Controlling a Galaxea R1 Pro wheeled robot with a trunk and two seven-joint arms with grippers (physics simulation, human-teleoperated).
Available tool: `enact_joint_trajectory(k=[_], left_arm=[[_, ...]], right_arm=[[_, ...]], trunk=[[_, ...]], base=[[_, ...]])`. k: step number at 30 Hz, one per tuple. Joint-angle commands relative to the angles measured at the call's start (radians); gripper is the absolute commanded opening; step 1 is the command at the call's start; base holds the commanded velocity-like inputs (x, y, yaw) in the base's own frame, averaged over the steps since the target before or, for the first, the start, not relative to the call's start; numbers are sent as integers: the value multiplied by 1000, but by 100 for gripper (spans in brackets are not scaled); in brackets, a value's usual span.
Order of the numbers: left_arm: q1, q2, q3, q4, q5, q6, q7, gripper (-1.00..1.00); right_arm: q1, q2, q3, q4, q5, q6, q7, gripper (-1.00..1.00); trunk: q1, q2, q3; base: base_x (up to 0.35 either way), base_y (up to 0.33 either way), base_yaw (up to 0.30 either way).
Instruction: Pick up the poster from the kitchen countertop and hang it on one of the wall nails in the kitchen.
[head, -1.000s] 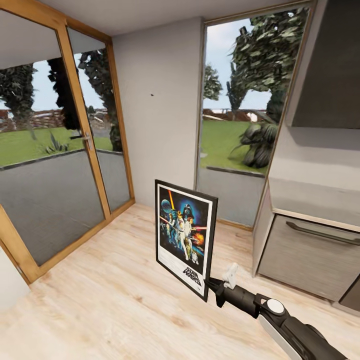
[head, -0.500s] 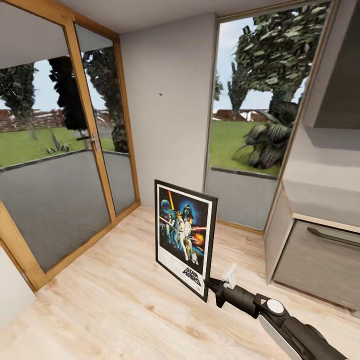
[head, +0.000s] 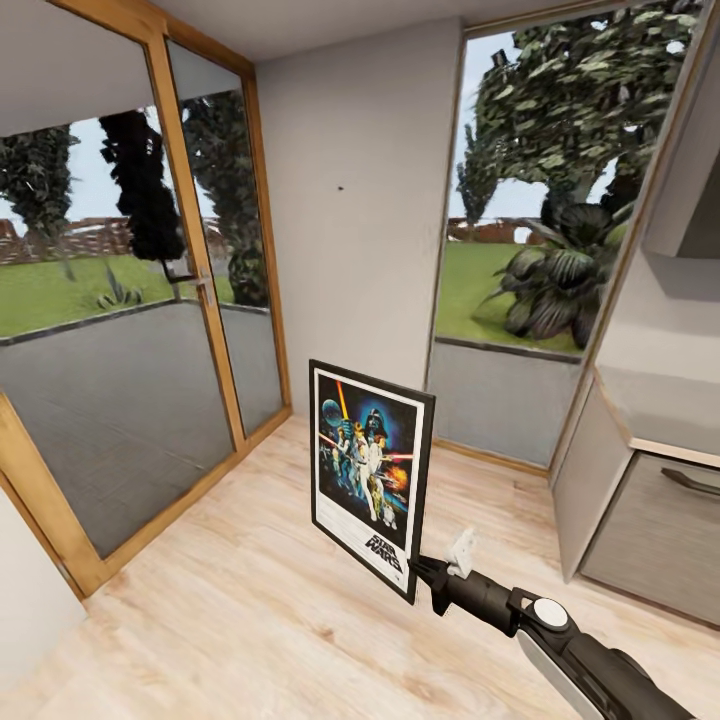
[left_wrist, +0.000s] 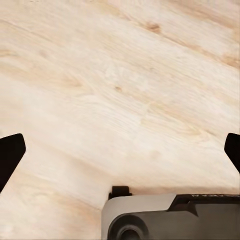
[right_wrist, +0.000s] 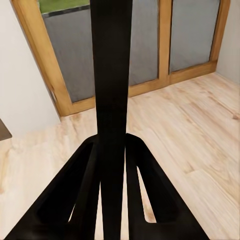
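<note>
The right gripper (head: 422, 572) was clamped on the lower right corner of the poster (head: 371, 476), which stood upright in the air above the pale wood plank floor (head: 230, 610), its printed face turned toward the head camera. The poster showed a black frame, a white border, dark-blue film art and a black STAR WARS logo near its lower edge. The right arm (head: 560, 640) reached in from the lower right of the head view. In the right wrist view the poster (right_wrist: 111, 90) appeared edge-on as a narrow black band running up between the two black fingers (right_wrist: 85, 200), which pressed against it from both sides. Beyond the poster, a plain off-white wall (head: 350, 250) stood between two tall wood-framed windows; the wall nail (head: 340, 187) showed as a tiny dark dot high on that wall, well above the poster's top edge and well apart from it. A grey cabinet (head: 640, 500) with a dark handle stood at the right of the head view. In the left wrist view, the left gripper (left_wrist: 120, 152) pointed at bare plank floor (left_wrist: 125, 90), its black fingertips (left_wrist: 10, 155) spread wide at opposite edges of the picture, with nothing between them.
</note>
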Motion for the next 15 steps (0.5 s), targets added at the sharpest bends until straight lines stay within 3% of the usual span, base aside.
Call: enact_joint_trajectory(k=[1,15], left_arm=[[0,0,6,-1,-11,-3,-6,100],[0,3,-4,-12,-9,15,-8,100]], right_arm=[[-2,-1,4,1,-10,-2,3,-100],[-2,-1,4,1,-10,-2,3,-100]], trunk=[[1,-2,-2],[1,-2,-2]], base=[[178,317,0],[187,317,0]])
